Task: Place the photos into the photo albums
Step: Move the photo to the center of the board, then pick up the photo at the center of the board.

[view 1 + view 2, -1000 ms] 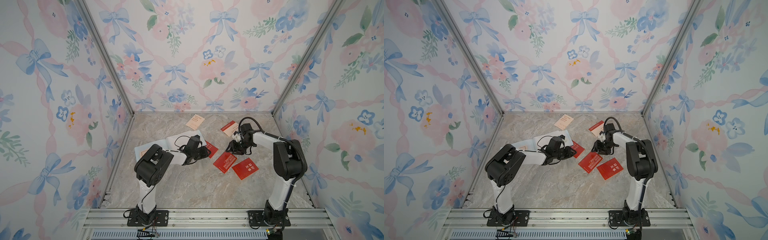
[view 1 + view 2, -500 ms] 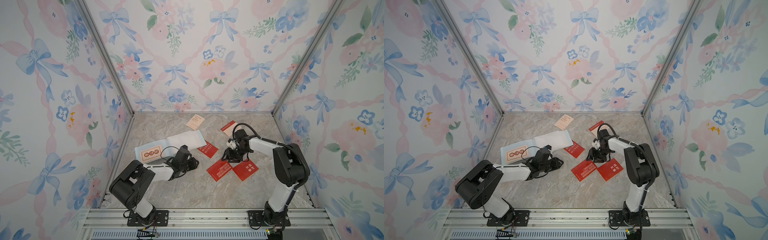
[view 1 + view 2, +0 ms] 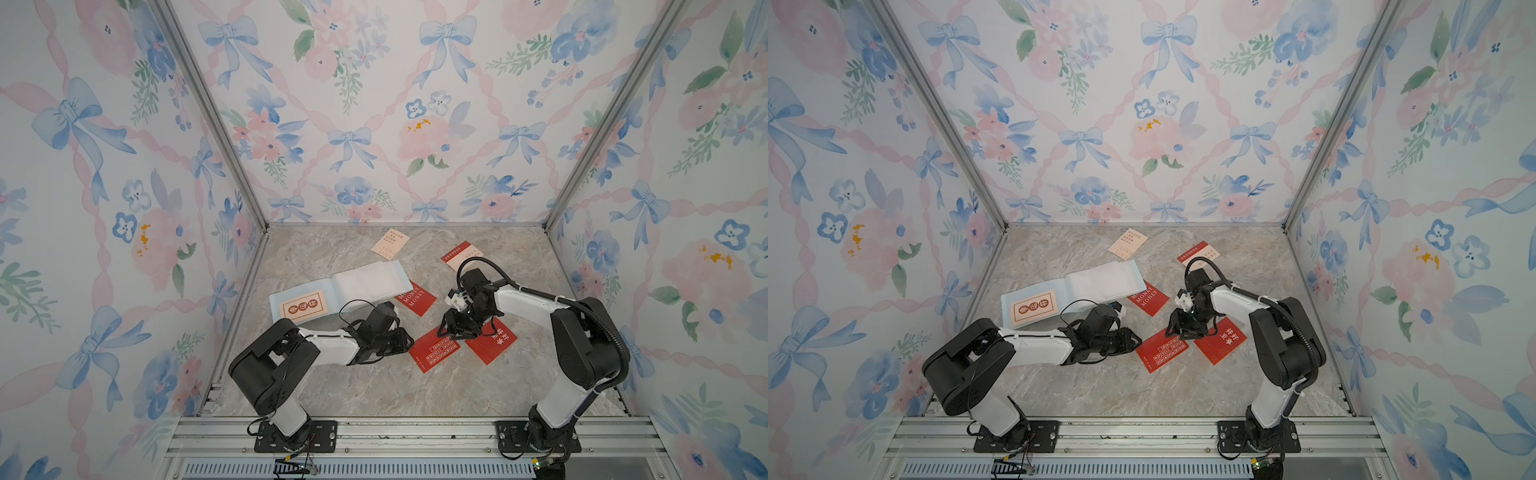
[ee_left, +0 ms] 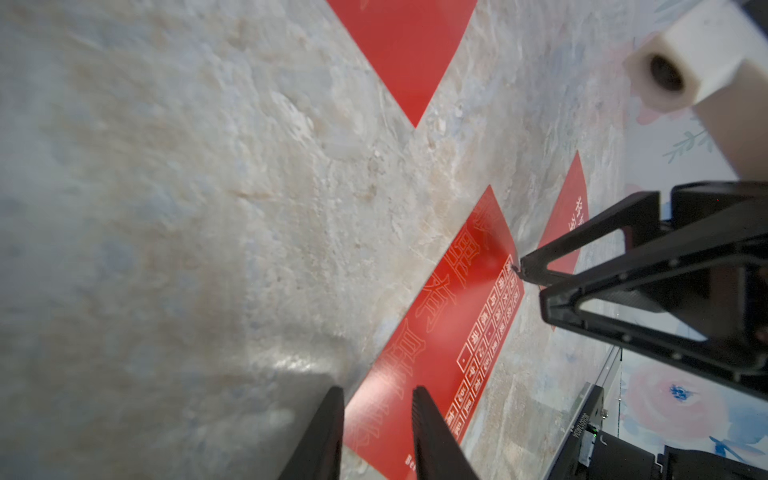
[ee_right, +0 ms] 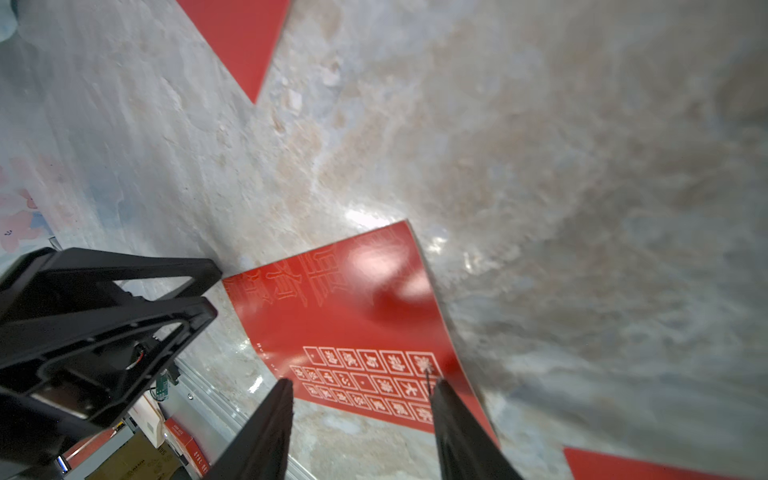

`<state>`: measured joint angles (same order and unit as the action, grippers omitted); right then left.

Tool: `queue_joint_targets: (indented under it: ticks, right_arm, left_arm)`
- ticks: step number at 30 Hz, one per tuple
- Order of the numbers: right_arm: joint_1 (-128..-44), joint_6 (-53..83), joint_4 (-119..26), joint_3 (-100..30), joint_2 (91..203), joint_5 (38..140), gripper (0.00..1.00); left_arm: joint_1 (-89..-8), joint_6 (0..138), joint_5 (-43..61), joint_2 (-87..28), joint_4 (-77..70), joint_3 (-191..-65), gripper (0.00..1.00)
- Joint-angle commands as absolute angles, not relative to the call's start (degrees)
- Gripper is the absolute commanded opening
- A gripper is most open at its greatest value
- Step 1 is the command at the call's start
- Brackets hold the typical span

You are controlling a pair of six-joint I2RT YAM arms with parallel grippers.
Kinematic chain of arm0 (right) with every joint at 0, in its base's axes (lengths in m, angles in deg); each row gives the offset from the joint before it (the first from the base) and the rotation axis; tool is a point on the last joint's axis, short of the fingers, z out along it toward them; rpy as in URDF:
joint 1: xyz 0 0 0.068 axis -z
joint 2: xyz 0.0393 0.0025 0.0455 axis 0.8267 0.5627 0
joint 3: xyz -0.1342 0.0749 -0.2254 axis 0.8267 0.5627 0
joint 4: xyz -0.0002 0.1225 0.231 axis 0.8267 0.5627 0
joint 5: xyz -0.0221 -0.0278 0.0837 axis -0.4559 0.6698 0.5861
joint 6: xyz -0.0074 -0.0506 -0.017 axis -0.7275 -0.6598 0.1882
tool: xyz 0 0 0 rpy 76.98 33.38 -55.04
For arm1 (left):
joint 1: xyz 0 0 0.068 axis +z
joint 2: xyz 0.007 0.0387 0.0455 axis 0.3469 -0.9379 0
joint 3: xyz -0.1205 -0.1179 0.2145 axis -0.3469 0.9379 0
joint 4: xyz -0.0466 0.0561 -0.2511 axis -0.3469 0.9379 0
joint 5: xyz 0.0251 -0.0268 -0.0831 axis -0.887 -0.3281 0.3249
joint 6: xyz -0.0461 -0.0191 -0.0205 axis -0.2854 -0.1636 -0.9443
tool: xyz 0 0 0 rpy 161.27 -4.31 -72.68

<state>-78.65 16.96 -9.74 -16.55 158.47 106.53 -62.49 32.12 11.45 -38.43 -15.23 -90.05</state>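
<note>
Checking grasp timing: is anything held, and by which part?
Nothing is clamped. The left gripper stands open at an edge of the flat red grid-printed card; the right gripper touches its corner with one fingertip.

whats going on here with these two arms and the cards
Two robot arms are filling an open pale blue photo album; one cream card with red print already sits on one page. The left gripper and right gripper, both open, flank a red card with a grid of characters lying on the marbled table; neither grips it. A red MONEY card and others lie loose.
</note>
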Motion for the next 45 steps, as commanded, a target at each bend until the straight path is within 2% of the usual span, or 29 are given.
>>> queue_joint_targets:
  ticks: [1,7,19,25,35,45]
  right_arm:
    - [-76.5,18.5,-11.2,-15.3,155.4,103.9,0.55]
    - [-74.7,15.7,-8.4,-17.8,155.7,98.4,0.55]
    - [-80.9,11.2,-5.8,-21.3,162.4,97.9,0.55]
    - [-81.2,10.0,-5.9,-20.1,162.3,105.5,0.54]
    - [-79.7,11.1,-10.3,-17.2,161.7,118.8,0.54]
    - [-75.7,15.2,-17.8,-14.4,160.0,128.2,0.53]
  left_arm:
    - [-60.2,31.3,7.8,-36.5,-10.7,-89.9,0.32]
    - [-60.6,32.3,8.4,-31.8,-5.2,-90.1,0.32]
    - [-70.1,27.6,12.8,-35.9,-2.1,-89.8,0.33]
    - [-70.5,26.2,10.1,-36.7,-2.1,-90.1,0.33]
    - [-66.1,28.6,6.5,-38.6,-2.2,-88.9,0.31]
    - [-60.0,30.1,5.1,-33.3,-2.2,-85.1,0.3]
